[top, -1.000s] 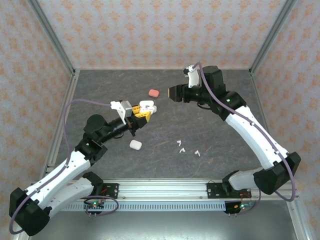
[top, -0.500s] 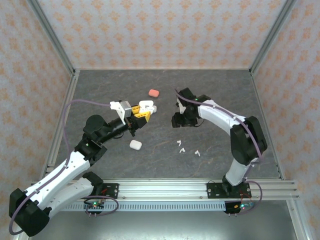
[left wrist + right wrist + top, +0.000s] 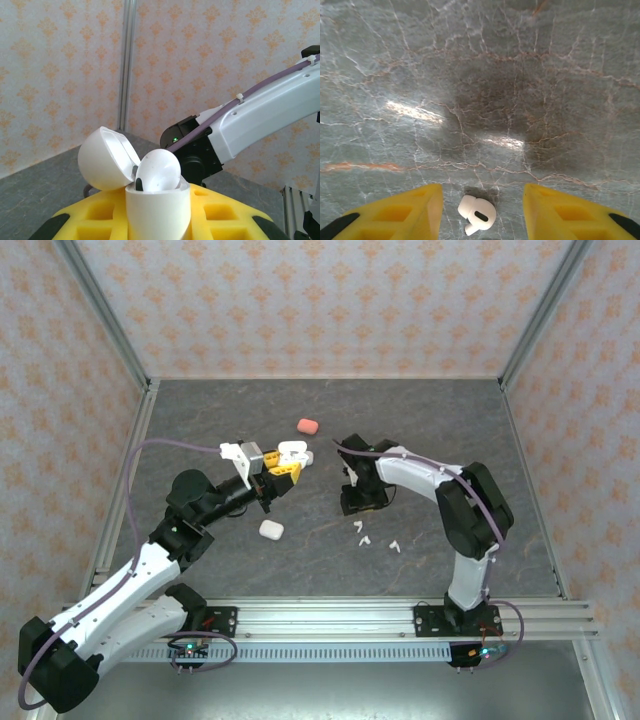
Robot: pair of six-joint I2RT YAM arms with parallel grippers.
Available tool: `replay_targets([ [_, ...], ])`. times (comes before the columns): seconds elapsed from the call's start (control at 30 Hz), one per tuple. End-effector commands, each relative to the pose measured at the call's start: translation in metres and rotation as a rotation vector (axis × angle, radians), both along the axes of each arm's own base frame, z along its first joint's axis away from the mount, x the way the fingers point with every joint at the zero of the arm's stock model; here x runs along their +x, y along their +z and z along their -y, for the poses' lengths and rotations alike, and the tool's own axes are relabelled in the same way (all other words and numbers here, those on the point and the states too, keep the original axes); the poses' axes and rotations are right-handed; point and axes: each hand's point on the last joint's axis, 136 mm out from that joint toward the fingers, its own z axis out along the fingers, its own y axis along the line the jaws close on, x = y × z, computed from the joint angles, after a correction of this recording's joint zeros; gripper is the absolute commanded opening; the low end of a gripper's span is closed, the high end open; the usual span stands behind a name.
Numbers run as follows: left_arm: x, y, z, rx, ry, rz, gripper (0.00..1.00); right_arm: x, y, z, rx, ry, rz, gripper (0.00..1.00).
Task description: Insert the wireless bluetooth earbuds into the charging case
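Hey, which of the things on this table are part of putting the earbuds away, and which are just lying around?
In the job: open white case held by the left gripper, seated earbud inside it; single earbud under the open right gripper; loose earbuds on the table.
Lying about for now: closed white case; pink case.

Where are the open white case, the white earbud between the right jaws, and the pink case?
open white case (image 3: 157, 212): left wrist view, front of its lower shell.
white earbud (image 3: 476, 212): right wrist view, its rounded head.
pink case (image 3: 307, 426): top external view, middle of its top.
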Motion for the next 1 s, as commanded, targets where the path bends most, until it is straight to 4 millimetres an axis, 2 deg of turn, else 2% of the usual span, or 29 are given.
replay_targets([
  [0.0, -0.002, 0.01, -0.002, -0.012, 0.009, 0.054, 0.0, -0.013, -0.01, 0.01, -0.073, 0.014, -0.041, 0.45],
  [0.37, -0.003, 0.008, -0.002, -0.01, 0.011, 0.052, 0.0, -0.028, -0.019, 0.014, -0.118, 0.033, -0.089, 0.41],
  [0.7, -0.002, 0.006, -0.002, -0.007, 0.014, 0.048, 0.0, -0.031, -0.024, 0.012, -0.128, 0.045, -0.095, 0.29],
  [0.87, -0.001, 0.005, -0.003, -0.004, 0.019, 0.044, 0.0, -0.012, 0.0, 0.005, -0.084, 0.065, 0.016, 0.26],
  [0.97, 0.0, 0.005, -0.002, -0.005, 0.019, 0.042, 0.0, 0.004, 0.028, -0.002, -0.042, 0.08, 0.123, 0.26],
])
